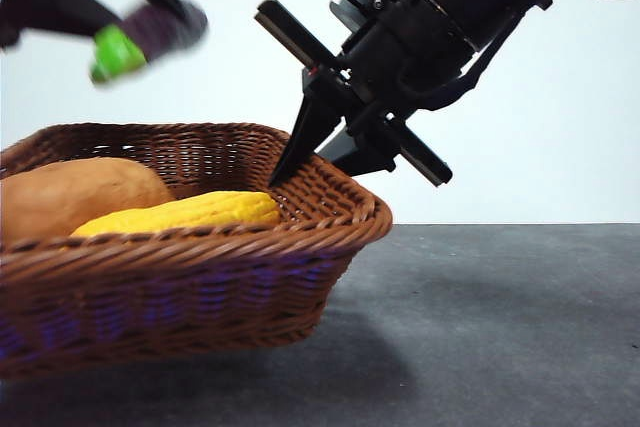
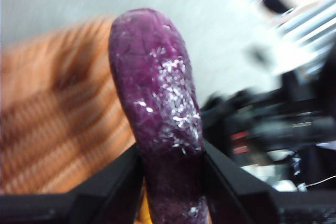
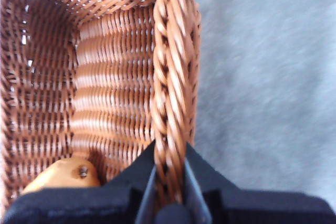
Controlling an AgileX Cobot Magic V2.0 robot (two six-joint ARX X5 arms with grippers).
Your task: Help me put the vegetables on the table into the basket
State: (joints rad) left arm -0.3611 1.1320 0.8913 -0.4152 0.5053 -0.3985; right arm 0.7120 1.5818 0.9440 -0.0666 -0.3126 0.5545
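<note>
While left fingers (image 2: 170, 169) clamp the eggplant (image 2: 157, 93) aloft, right fingers (image 3: 169, 174) pinch basket rim (image 3: 170, 77), nearly closed

The right gripper (image 1: 318, 152) blocked the basket (image 1: 250, 247) rim's far corner — potato (image 1: 75, 197) and corn (image 1: 190, 212) filled its front.

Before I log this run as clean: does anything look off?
Yes. The basket sits tilted, its right end raised off the table, because the right hand is clamped on its rim. The left hand holds the eggplant above it. Potato and corn lie inside.
</note>
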